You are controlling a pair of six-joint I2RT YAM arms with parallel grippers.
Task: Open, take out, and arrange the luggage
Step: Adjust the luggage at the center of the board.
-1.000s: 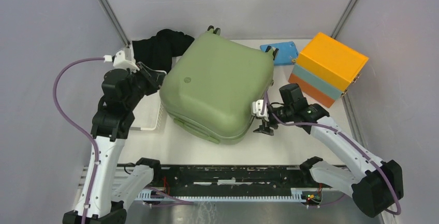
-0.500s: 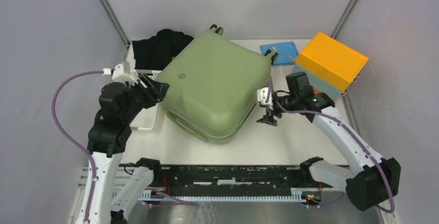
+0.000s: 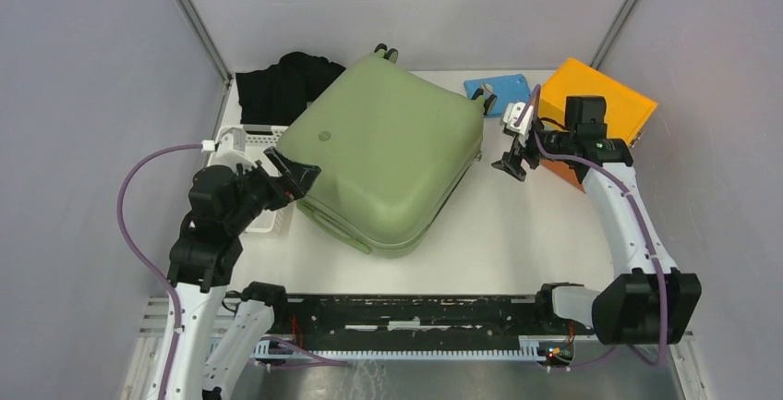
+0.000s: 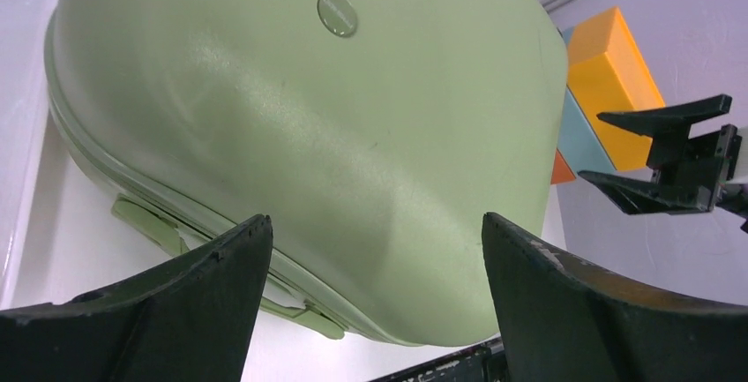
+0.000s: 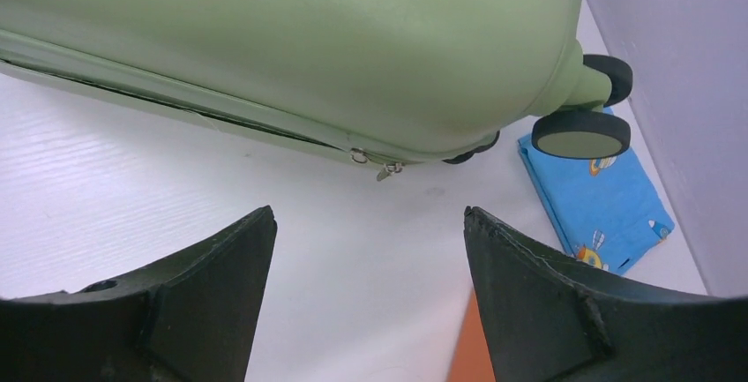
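Note:
The sage-green luggage lies flat in the middle of the table with its lid down and its black wheels toward the back. A zip pull hangs on its right side seam. My left gripper is open at the luggage's near-left corner, and the green shell fills the left wrist view beyond the jaws with nothing between them. My right gripper hangs open off the luggage's far-right corner, apart from it. In the right wrist view it is over bare white table.
An orange and light-blue box stands at the back right, close behind my right wrist. A blue patterned flat item lies by the wheels. Black cloth sits at the back left above a white perforated basket. Grey walls enclose the table.
My left gripper has opened wide and drawn back along the luggage's left edge. My right gripper has pulled away to the back right toward the orange box. The luggage shifted slightly left.

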